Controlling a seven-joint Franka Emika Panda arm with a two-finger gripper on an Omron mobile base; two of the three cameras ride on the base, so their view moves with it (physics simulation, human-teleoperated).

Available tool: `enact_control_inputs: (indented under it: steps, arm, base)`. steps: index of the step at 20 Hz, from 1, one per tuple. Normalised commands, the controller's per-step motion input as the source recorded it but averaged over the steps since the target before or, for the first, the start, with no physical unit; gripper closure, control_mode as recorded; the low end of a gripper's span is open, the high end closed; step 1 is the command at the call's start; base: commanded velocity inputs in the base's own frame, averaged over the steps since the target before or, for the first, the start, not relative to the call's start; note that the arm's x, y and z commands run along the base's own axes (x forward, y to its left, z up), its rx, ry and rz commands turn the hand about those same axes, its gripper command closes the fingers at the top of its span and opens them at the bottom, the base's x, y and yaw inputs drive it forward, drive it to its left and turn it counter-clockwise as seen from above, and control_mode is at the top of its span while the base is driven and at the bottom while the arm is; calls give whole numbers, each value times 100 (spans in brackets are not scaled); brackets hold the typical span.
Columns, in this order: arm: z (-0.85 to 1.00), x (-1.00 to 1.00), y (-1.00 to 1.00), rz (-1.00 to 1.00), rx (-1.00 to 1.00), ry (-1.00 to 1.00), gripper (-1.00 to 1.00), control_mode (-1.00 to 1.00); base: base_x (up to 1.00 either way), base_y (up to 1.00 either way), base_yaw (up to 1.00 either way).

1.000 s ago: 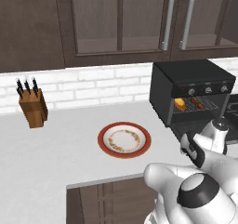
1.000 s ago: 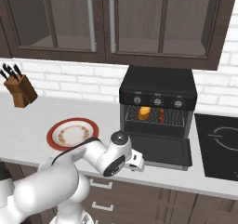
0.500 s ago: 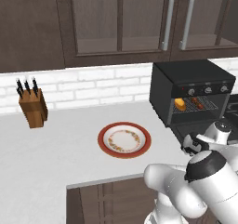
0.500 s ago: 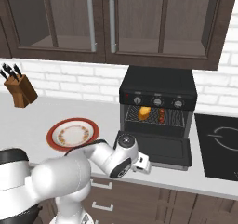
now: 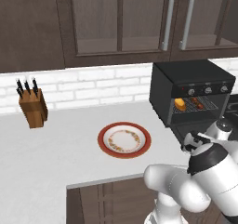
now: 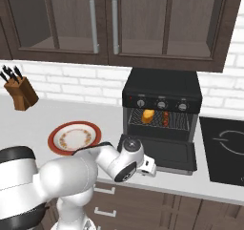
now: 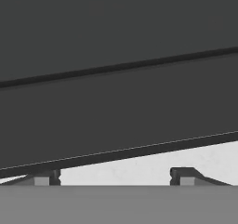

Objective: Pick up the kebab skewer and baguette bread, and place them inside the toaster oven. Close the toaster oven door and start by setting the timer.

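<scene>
Lying flat (forward-pointing) toaster oven door (image 6: 167,153)

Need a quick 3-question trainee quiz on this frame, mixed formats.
1. True or false: the toaster oven door hangs open.
2. Where does the baguette bread lie? A) on the plate B) on the rack in the toaster oven C) by the knife block
3. Fill in: beside the bread lies the ___.

Key: 1 true; 2 B; 3 kebab skewer
</scene>
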Motion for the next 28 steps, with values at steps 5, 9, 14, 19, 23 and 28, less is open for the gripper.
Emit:
enact_control_inputs:
  steps: [5,9,14,19,23,28]
  arm:
    - [0,22,18,0,0,-13,-100,-100]
    - [0,31,13,0,0,-11,-100,-100]
    - [15,32,1,0,0,-6,-100,-100]
    - [35,28,1,0,0,-4,-100,-100]
    - [31,24,6,0,0,-11,-100,-100]
    - [30,31,8,0,0,-11,-100,-100]
  base:
    - [0,0,0]
    - [0,0,0]
    - [0,0,0]
    - [0,0,0]
    - [0,0,0]
    - [0,0,0]
